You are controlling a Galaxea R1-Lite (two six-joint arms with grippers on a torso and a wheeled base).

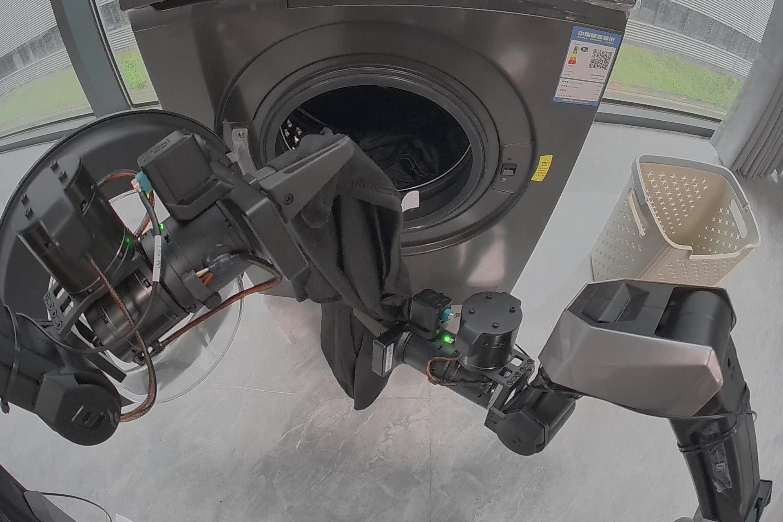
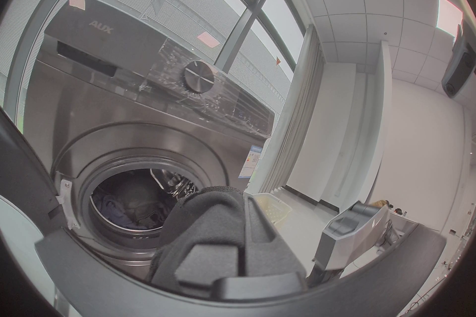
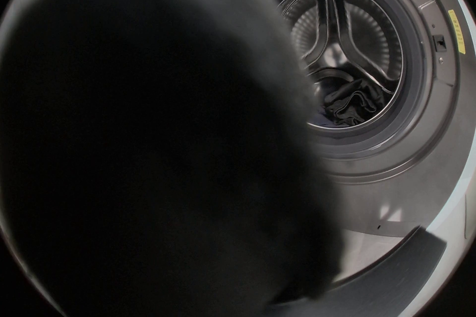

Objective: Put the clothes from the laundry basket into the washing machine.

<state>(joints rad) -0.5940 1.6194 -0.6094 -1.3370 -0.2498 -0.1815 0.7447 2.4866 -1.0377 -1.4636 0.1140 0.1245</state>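
Matt cloth; brushed-metal washing machine

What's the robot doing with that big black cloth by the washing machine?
It is unloading laundry. Its left hand grips a dark garment and holds it up right at the open washing machine's round mouth, while the right hand is tucked into the cloth lower down. The garment hangs outside the drum, where some dark clothes already lie. The white laundry basket stands on the floor to the robot's right.
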